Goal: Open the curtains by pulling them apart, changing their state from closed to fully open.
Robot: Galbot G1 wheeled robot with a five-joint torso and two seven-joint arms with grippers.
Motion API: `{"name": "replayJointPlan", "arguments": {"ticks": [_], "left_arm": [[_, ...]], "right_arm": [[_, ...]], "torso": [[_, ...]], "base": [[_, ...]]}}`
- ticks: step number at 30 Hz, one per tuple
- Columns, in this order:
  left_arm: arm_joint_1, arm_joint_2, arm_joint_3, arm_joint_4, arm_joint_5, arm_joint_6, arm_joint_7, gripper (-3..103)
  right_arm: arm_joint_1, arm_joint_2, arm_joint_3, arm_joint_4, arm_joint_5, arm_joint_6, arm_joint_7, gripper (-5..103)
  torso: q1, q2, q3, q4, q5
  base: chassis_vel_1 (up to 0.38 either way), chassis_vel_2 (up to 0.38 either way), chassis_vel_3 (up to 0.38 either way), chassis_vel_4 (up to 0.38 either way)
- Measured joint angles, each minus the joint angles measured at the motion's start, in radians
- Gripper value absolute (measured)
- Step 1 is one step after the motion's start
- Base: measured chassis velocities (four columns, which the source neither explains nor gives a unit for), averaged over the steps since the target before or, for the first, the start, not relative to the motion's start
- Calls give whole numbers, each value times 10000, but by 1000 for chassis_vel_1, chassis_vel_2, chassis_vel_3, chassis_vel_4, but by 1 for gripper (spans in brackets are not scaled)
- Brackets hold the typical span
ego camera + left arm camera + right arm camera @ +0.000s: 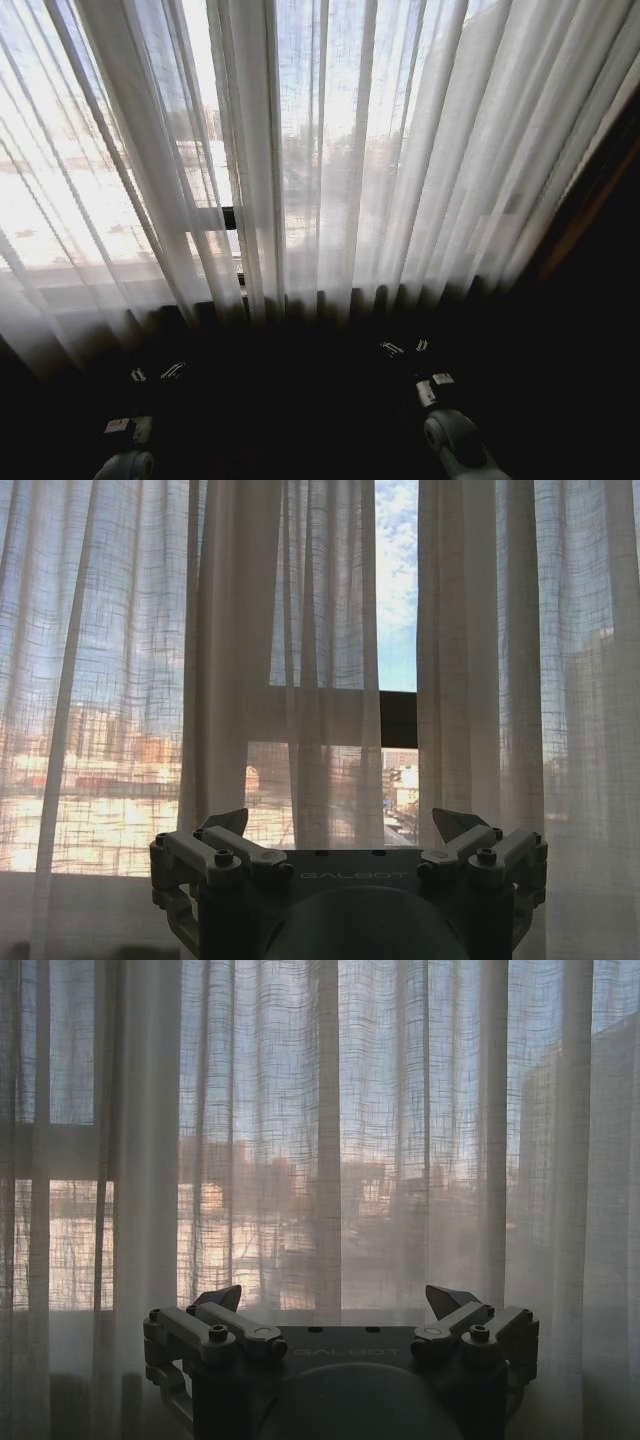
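Sheer white pleated curtains: nearly closed, narrow gap. Left claw: released, fingers spread, short of curtains. Right claw: released, fingers spread, facing curtains.

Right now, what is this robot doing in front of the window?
It faces the curtains, sheer white panels hanging across a window. They are mostly closed, with just a narrow gap where the panels meet. The left gripper and right gripper are both held low in front of the fabric, fingers spread open, holding nothing. Neither touches the curtains, so the pulling apart has not begun.
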Motion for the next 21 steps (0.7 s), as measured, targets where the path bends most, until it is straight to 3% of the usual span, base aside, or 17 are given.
{"name": "replayJointPlan", "arguments": {"ticks": [12, 14, 21], "left_arm": [[-3, 0, 1, -1, 0, 0, 1, 100], [-1, -1, 1, 0, 0, 0, 1, 100], [-1, 0, -1, 0, 0, 0, -10, 100]], "right_arm": [[-47, 88, -33, 56, -60, 39, -53, 100], [-23, 121, -61, 10, -57, 163, -49, 100], [162, 82, -94, -143, -145, 280, -70, 100]], "torso": [[9, -4, 3, -3, 7], [3, -3, 0, 6, -3], [6, -3, 2, 5, 0]], "base": [[-289, 358, 303, -391], [-226, 440, 328, -421], [-130, 342, 147, -309]]}}
